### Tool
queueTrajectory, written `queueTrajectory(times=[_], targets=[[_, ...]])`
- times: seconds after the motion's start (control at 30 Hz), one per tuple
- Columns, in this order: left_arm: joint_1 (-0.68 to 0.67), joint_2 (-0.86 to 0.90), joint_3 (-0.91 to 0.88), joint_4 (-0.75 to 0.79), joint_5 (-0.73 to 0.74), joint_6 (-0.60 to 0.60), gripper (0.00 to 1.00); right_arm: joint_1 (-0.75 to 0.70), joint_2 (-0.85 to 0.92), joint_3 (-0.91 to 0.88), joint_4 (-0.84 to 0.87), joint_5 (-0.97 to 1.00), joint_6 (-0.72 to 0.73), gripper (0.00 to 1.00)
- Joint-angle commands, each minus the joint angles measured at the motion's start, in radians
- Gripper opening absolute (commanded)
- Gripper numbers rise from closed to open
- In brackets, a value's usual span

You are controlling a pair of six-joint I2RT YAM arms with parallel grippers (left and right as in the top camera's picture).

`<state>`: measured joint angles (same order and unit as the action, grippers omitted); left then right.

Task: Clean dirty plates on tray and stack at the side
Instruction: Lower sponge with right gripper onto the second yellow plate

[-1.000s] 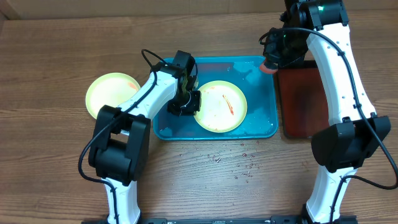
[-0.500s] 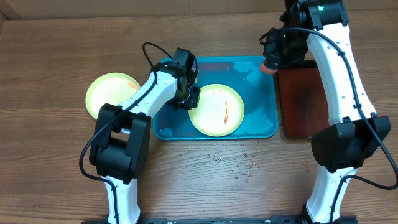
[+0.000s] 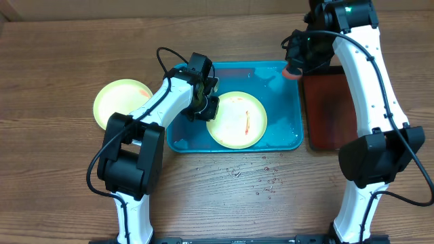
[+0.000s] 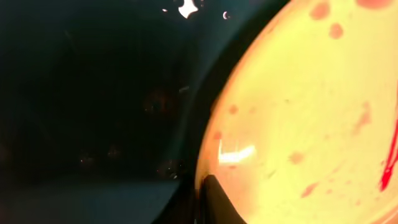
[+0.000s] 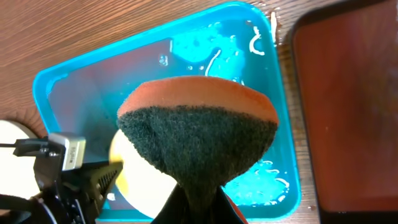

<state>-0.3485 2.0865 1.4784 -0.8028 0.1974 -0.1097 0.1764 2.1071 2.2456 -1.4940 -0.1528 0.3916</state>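
From above, the left gripper (image 3: pixel 205 108) is pinched on the left rim of a yellow plate (image 3: pixel 239 123) lying in the blue tray (image 3: pixel 279 95). A second yellow plate (image 3: pixel 119 102) sits on the table (image 3: pixel 54 156) nearby. The left wrist camera shows a dark finger (image 4: pixel 217 202) on that red-spotted rim. The right wrist camera shows the right gripper (image 5: pixel 196 208) squeezed tight on a sponge (image 5: pixel 199 130) over the tray, beside the dark-red tray (image 5: pixel 348 93).

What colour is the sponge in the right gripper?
Orange sponge with dark green scrub face; best in right wrist view.
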Motion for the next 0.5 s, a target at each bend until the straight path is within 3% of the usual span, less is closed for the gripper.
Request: queueTrajectory(times=[0.0,0.1,0.23,0.47], targets=[[0.009,0.019,-0.006,0.01,0.019,0.013,0.04,0.042,-0.003,-0.003,0.006,-0.006,-0.006,0.04],[0.01,0.019,-0.006,0.016,-0.01,-0.014,0.04,0.072,-0.003,-0.01,0.015,-0.006,-0.005,0.04],[0.051,0.019,-0.006,0.013,-0.073,-0.167,0.04,0.129,-0.003,-0.09,0.071,-0.006,0.013,0.04],[0.139,0.019,-0.006,-0.014,0.046,-0.203,0.04,0.191,-0.003,-0.262,0.206,-0.06,0.027,0.04]])
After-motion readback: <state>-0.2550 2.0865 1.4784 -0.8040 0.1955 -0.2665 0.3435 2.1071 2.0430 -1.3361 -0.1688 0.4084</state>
